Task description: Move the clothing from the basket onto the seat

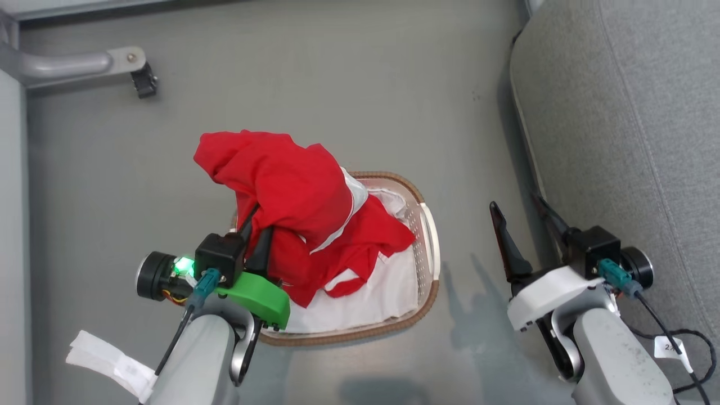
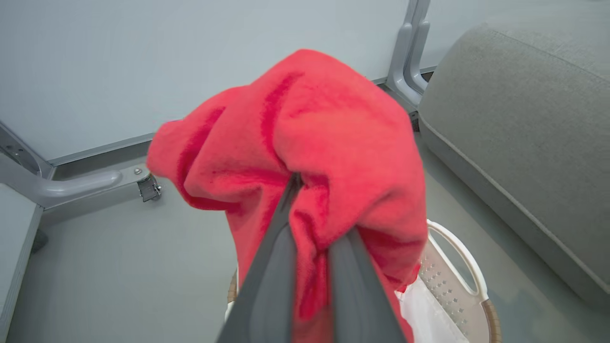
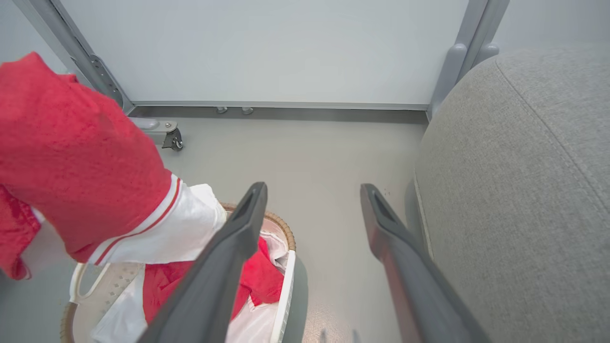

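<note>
Left claw is pinching a bunched fold, likely the surest hold, of the clothing, which is draping soft and light at frame centre. Right claw is hanging spread.

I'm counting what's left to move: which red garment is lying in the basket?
The lower red garment, lying on the white liner inside the basket. The other garment, with a white part, hangs lifted, pinched by the left fingers.
</note>
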`<state>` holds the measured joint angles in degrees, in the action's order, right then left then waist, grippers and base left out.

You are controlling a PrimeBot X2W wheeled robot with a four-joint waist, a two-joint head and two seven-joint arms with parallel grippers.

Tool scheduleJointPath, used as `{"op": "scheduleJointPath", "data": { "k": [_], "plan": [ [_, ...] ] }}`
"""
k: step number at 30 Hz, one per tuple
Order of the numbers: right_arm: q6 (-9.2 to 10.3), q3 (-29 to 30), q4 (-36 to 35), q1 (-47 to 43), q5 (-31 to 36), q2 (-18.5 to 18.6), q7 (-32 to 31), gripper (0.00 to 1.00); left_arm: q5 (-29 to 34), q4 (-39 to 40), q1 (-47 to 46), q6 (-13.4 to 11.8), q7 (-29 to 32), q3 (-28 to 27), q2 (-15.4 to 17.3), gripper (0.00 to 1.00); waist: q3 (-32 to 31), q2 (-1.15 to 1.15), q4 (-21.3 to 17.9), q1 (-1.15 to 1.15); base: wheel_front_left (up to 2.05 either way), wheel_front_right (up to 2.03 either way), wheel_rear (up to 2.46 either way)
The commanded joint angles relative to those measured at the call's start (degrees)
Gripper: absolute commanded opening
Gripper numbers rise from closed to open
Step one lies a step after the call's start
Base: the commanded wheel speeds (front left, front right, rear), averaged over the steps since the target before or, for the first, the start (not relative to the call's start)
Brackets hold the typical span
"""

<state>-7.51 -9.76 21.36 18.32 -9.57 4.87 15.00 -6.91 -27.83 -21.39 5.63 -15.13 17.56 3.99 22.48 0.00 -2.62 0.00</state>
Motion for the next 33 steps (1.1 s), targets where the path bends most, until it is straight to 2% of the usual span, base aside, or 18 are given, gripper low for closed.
{"op": "scheduleJointPath", "data": {
  "k": [1,12,23,27,33],
  "plan": [
    [0.04,-0.06,0.42,-1.85,-0.34,0.24,0.27,1.0,0.19,1.5,1.32,0.34,-0.04,-0.5,-0.29,0.0,-6.57,0.0,3.26,0.0,0.0,0.0,0.0],
    [0.04,-2.17,1.95,-7.21,-0.9,-0.13,0.27,1.0,-1.18,11.69,2.82,1.02,-0.04,-3.07,-0.79,0.0,-14.19,0.0,3.3,0.0,0.0,0.0,0.0],
    [0.04,-5.1,0.64,-6.89,-1.11,0.93,0.27,1.0,-3.79,17.86,1.84,1.43,-0.01,-3.23,-1.02,0.0,-14.93,0.0,3.01,0.0,0.0,0.0,0.0],
    [0.04,-9.69,-2.02,-3.28,-1.58,2.33,0.27,1.0,-4.71,18.44,2.29,1.04,-0.01,-2.12,-1.01,0.0,-14.56,0.0,3.24,0.0,0.0,0.0,0.0],
    [0.04,-20.42,-5.38,5.77,-2.79,4.99,0.27,1.0,-5.47,17.86,2.75,0.65,-0.01,-0.6,-1.01,0.0,-13.99,0.0,3.97,0.0,0.0,0.0,0.0]
  ]
}}
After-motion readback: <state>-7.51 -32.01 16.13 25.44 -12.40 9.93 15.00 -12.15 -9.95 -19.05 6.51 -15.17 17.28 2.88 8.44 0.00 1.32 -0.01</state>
